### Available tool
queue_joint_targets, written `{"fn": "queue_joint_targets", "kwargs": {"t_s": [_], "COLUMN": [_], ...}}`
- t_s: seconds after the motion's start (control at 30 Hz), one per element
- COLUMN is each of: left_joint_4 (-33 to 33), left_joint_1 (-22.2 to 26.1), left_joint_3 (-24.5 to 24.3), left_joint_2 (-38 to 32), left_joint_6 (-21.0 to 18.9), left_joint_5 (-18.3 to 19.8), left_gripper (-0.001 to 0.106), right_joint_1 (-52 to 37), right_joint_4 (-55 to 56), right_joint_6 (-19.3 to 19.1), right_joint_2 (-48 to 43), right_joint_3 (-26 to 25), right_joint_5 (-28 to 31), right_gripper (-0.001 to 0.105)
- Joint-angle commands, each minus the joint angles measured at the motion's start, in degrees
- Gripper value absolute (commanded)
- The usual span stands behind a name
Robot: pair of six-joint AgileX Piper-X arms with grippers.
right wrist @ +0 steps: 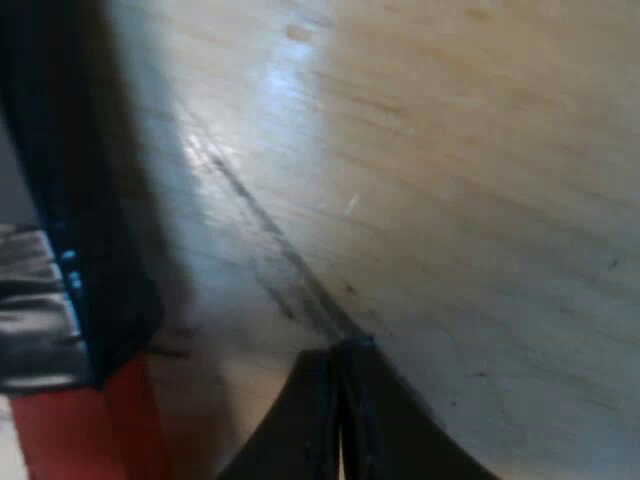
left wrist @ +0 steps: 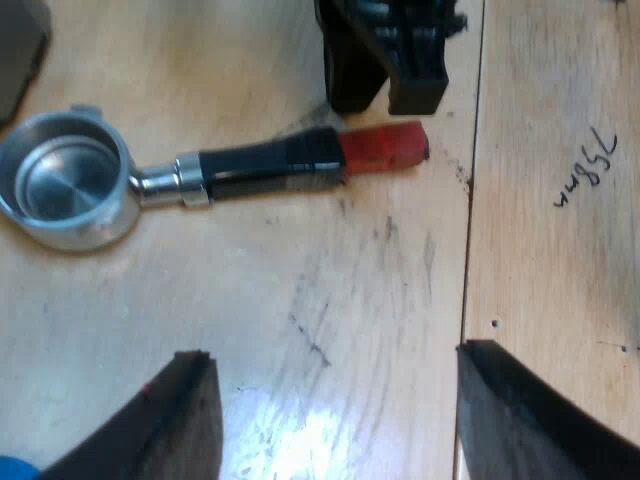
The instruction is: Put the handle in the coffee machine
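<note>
The metal holder lies flat on the wooden table, its empty basket facing up. Its dark handle ends in red. My left gripper hovers open above the bare wood beside the handle, fingers wide apart and holding nothing. My right gripper stands at the table just beyond the red end. In its own view, my right gripper has its fingers pressed together, tips at the wood. The dark handle and red end lie close alongside, not between the fingers.
A seam between two table boards runs past the red end, with handwritten marks on the far board. A dark grey object sits beyond the basket. Scuff marks cross the wood near my left gripper.
</note>
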Motion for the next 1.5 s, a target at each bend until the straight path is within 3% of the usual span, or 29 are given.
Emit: {"fn": "queue_joint_targets", "kwargs": {"t_s": [0.03, 0.27, 0.43, 0.67, 0.97, 1.13, 1.27, 1.5], "left_joint_4": [-0.1, 0.2, 0.2, 0.2, 0.2, 0.2, 0.2, 0.2], "left_joint_1": [-0.3, -0.3, 2.6, 4.0, 4.0, 4.0, 4.0, 4.0], "left_joint_3": [0.5, 0.7, 0.7, 0.7, 0.7, 0.7, 0.7, 0.7], "left_joint_2": [-0.1, -0.1, -0.1, -0.1, -0.1, -0.1, -0.1, -0.1], "left_joint_6": [-0.7, -0.7, -0.7, -0.7, -0.7, -0.7, -0.7, -0.7], "left_joint_5": [-1.8, -2.7, -2.7, -2.7, -2.7, -2.7, -2.9, -6.9], "left_gripper": [0.054, 0.054, 0.054, 0.054, 0.054, 0.054, 0.054, 0.054], "right_joint_1": [0.2, 0.3, 1.0, 5.7, 11.1, 12.3, 14.0, 15.7], "right_joint_4": [0.1, -2.2, -4.4, -5.6, -11.6, -16.5, -20.7, -27.6], "right_joint_6": [0.6, 1.4, 3.9, 4.2, 9.0, 13.6, 14.1, 17.4], "right_joint_2": [0.5, 0.5, 0.5, 0.5, 0.6, 4.4, 6.9, 11.5], "right_joint_3": [-0.1, -0.1, -0.1, -0.1, -0.1, -0.4, -1.4, -4.8], "right_joint_5": [-1.9, -1.9, -1.9, -1.9, -1.4, -2.1, -3.1, -2.7], "right_gripper": [0.0, 0.0, 0.0, 0.0, 0.0, 0.0, 0.0, 0.0]}}
